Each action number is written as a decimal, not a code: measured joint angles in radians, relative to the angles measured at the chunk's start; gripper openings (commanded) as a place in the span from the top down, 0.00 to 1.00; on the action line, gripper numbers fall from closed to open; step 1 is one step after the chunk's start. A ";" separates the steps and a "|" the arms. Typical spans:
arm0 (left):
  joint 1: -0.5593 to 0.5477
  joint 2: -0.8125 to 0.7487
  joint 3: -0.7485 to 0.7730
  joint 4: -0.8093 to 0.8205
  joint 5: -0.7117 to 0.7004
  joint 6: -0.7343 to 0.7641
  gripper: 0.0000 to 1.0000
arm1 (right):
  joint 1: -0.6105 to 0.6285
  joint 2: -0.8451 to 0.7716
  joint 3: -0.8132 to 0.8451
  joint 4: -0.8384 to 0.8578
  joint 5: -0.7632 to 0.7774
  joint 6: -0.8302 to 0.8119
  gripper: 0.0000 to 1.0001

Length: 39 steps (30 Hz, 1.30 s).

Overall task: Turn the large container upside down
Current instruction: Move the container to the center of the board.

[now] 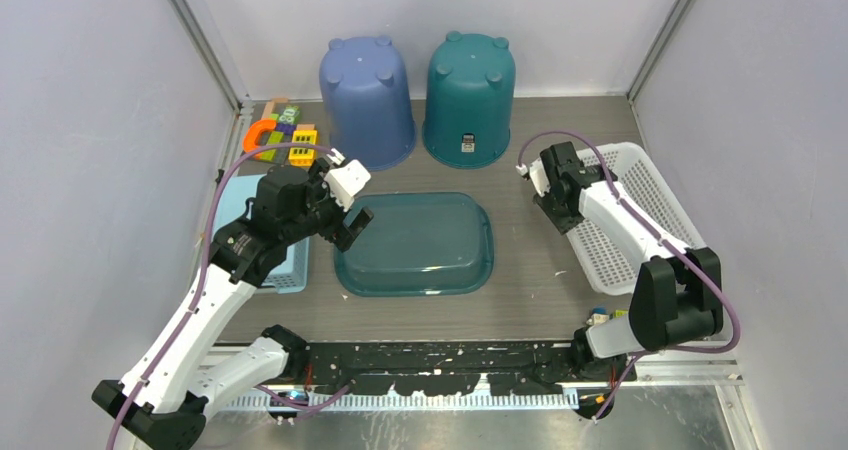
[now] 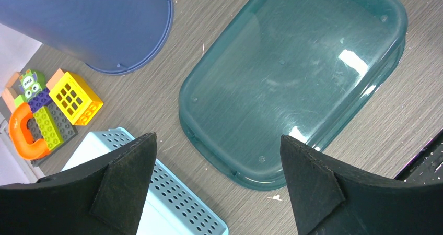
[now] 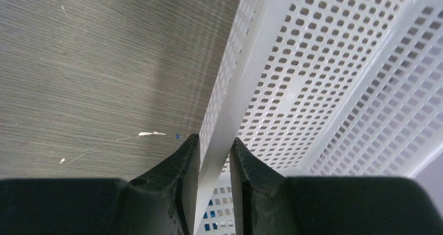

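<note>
The large container, a white perforated basket [image 1: 655, 185], stands upright at the right of the table. My right gripper [image 1: 568, 218] is at its left rim. In the right wrist view the basket [image 3: 313, 78] fills the right side, and the gripper [image 3: 215, 146] has one finger outside the wall and one inside, shut on the rim. My left gripper [image 1: 350, 225] hangs open over the left end of a teal tub [image 1: 420, 245] that lies base up. In the left wrist view that gripper [image 2: 218, 143] holds nothing, with the tub [image 2: 292, 73] below it.
A blue bucket [image 1: 368, 100] and a teal bucket [image 1: 470, 95] stand inverted at the back. Toy blocks [image 1: 280, 135] lie at the back left. A small light blue basket [image 1: 290, 265] sits under the left arm. Enclosure walls close in on both sides.
</note>
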 measured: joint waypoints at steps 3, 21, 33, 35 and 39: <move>0.000 0.000 0.000 0.000 0.000 0.000 0.11 | -0.023 0.019 0.019 0.013 -0.001 -0.043 0.72; 0.000 0.000 0.000 0.000 0.000 0.000 0.11 | -0.113 0.293 0.278 0.121 -0.092 -0.155 0.46; 0.000 0.000 -0.003 0.001 0.000 0.000 0.11 | -0.117 0.009 0.377 -0.191 -0.228 -0.274 0.43; 0.000 0.000 -0.004 0.001 0.000 0.000 0.11 | -0.117 -0.092 0.393 -0.281 -0.232 -0.319 0.54; 0.000 0.000 -0.004 0.000 0.000 0.000 0.11 | -0.118 -0.271 0.365 -0.474 -0.201 -0.421 0.62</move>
